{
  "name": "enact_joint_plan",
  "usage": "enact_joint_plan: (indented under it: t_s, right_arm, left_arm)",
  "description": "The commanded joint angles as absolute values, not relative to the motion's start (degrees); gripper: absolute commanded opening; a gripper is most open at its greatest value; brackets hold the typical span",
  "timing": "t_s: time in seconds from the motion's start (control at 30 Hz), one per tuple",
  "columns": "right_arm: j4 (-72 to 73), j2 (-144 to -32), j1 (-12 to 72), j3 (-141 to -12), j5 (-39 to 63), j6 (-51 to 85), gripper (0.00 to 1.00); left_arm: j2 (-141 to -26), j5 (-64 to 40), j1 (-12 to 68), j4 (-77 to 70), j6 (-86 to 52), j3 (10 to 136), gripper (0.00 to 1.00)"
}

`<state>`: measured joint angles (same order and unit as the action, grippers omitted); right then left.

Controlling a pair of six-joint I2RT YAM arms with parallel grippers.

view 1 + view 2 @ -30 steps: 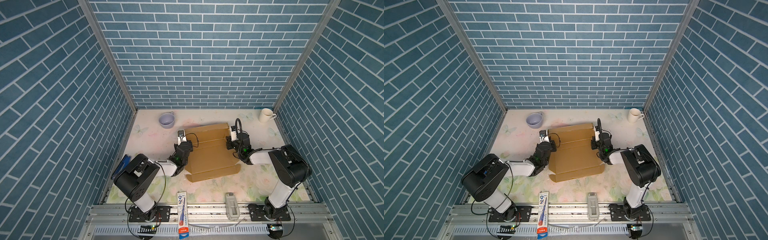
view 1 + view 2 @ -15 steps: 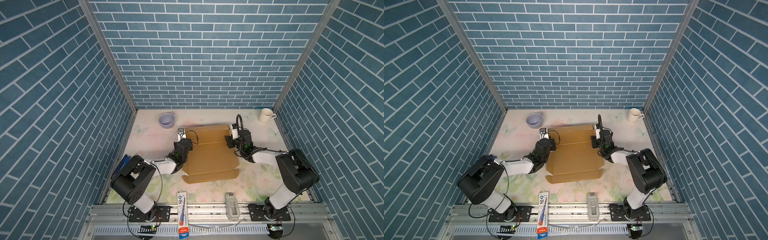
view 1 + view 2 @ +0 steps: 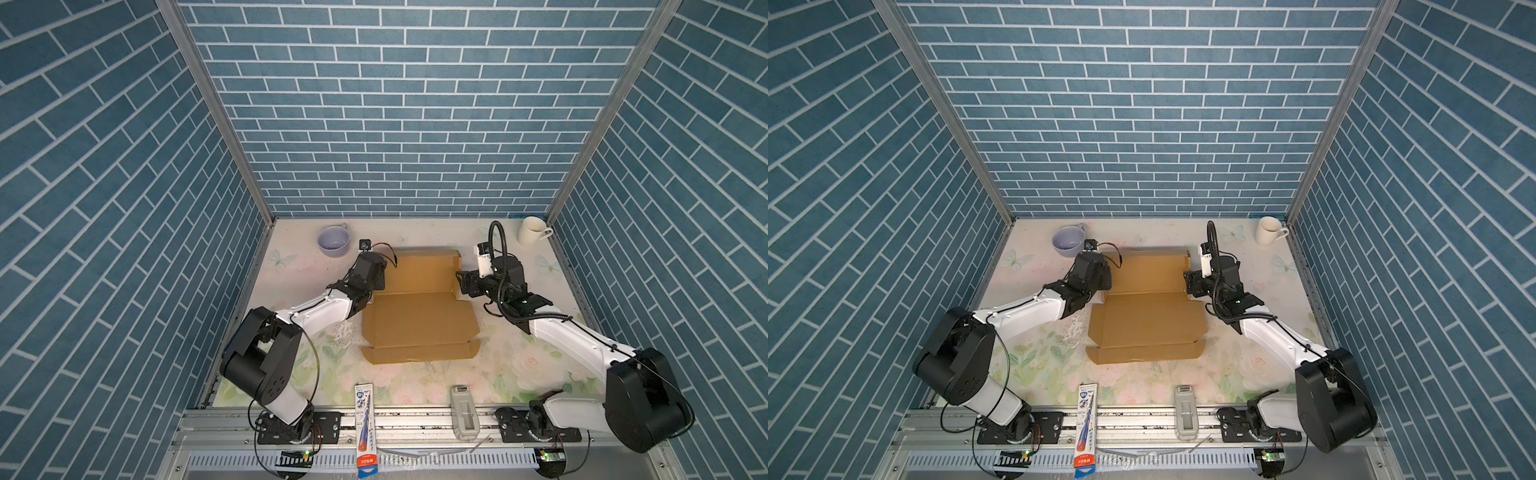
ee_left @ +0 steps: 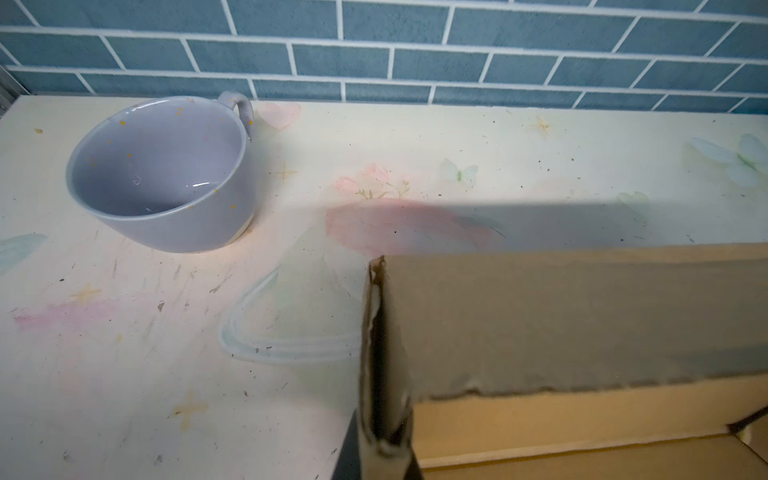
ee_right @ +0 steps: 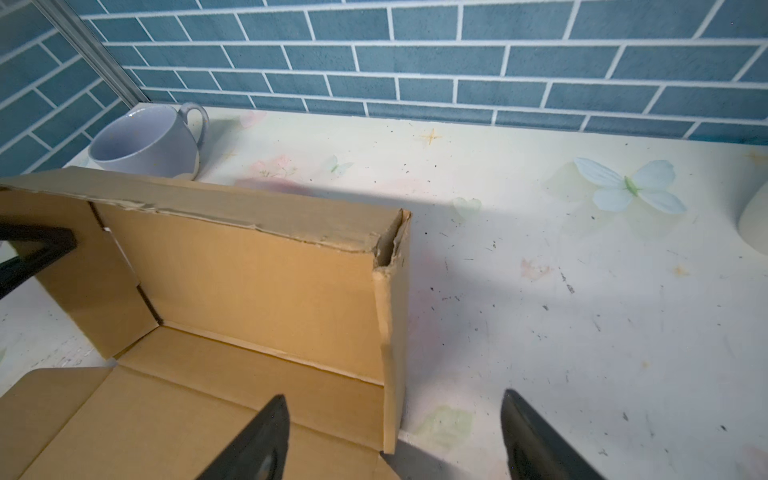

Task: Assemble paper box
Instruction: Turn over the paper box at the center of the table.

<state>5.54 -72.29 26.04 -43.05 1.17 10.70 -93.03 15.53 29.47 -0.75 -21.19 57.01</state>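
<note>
The paper box point(image 3: 419, 320) point(image 3: 1146, 324) is brown cardboard in the middle of the table. Its rear half has raised walls and its front lid panel lies flat. My left gripper point(image 3: 376, 289) point(image 3: 1103, 290) is at the box's left side. In the left wrist view the left gripper point(image 4: 384, 440) is shut on the upright left wall of the box point(image 4: 561, 316). My right gripper point(image 3: 461, 284) point(image 3: 1188, 284) is at the right side. In the right wrist view it point(image 5: 395, 397) is open, one finger inside the box point(image 5: 257, 282) and one outside, with the right wall between them untouched.
A lilac cup point(image 3: 333, 241) stands at the back left, close to the box's corner. A white mug point(image 3: 533, 230) is in the back right corner. A narrow printed carton point(image 3: 365, 419) and a grey device point(image 3: 464, 409) lie at the front edge.
The right gripper has opened and let go of the box's right wall. The box has turned a little and lies squarer. The left gripper has kept its grip.
</note>
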Motion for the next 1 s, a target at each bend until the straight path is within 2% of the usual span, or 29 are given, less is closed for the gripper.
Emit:
enact_joint_plan:
  t_s: [0.0, 0.23, 0.4, 0.63, 0.73, 0.87, 0.97]
  right_arm:
    - [-2.5, -67.9, 25.9, -46.1, -0.3, 11.2, 0.80]
    - [-8.6, -65.5, 25.9, -50.2, 0.4, 12.1, 0.81]
    - [-9.4, -64.5, 25.7, -51.0, 1.2, 12.5, 0.81]
    - [-10.7, -63.8, 24.8, -52.2, 2.3, 12.1, 0.81]
    - [-10.8, -63.2, 24.5, -52.0, 2.5, 12.1, 0.81]
    - [-10.7, -62.5, 24.1, -51.6, 3.1, 12.2, 0.82]
    - [-10.7, -62.2, 24.0, -51.4, 3.3, 12.2, 0.82]
  left_arm:
    - [-96.5, 9.0, 27.5, 14.3, -19.5, 64.1, 0.00]
    - [-109.5, -6.0, 24.7, 39.4, -10.4, 85.5, 0.00]
    - [-117.7, -9.1, 23.6, 53.9, -5.3, 99.3, 0.00]
    - [-125.1, -9.8, 22.5, 64.6, -3.3, 112.4, 0.00]
    - [-128.1, -10.3, 22.3, 68.2, -2.4, 117.7, 0.05]
    - [-132.6, -9.9, 22.1, 73.0, -1.3, 125.8, 0.20]
    - [-134.8, -9.4, 21.8, 75.5, -1.0, 130.8, 0.26]
